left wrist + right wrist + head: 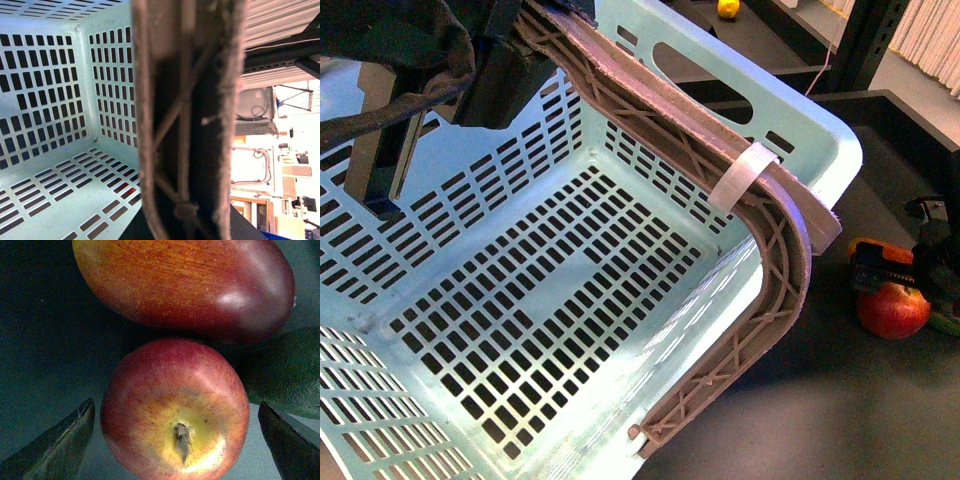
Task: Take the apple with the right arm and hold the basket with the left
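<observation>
Front view: bright, even overhead light. Basket point(825, 140) rim nearly washed out, with a pale glare patch on its floor. Table point(860, 420) dark, low contrast. Left arm point(390, 50) close to the lens, blurred.

Left wrist view: handle point(190, 120) fills the middle, soft and grainy. Room behind it blown out white.

Right wrist view: dim, green cast. Apple point(175, 410) between the jaws is sharp. Glare spot on the long fruit point(185, 285) beyond the jaws. Fingers point(55, 450) dark, edges soft.
</observation>
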